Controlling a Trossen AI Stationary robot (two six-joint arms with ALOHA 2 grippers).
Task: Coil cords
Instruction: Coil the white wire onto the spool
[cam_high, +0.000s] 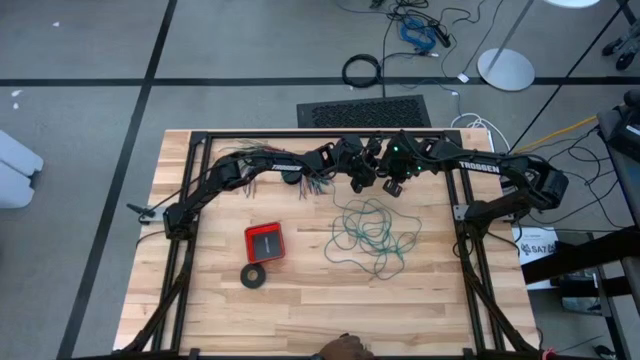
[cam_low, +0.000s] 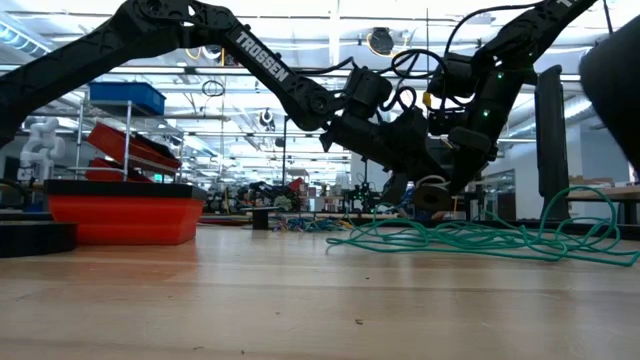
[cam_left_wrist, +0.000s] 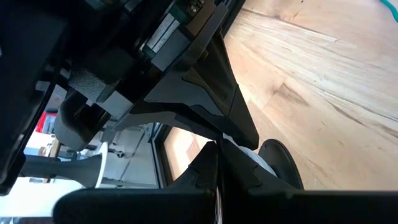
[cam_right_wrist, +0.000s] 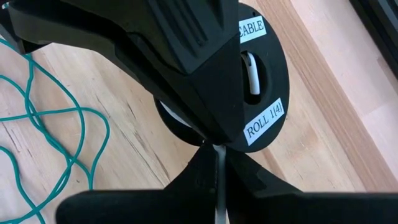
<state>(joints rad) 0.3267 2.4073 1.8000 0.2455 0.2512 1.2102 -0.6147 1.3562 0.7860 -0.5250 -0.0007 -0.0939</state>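
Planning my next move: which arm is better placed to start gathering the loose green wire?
Probably right. Its tool hangs just beyond the teal-green wire tangle's far edge; the left tool sits slightly farther off. Both are shut and crowded together.

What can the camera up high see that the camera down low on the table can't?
Only the high view shows the floor around the table. Only the low view shows the room behind, with shelves and ceiling lights. Both show the red box, the loose green wire tangled on the wood, and the left claw and right claw close together above it.
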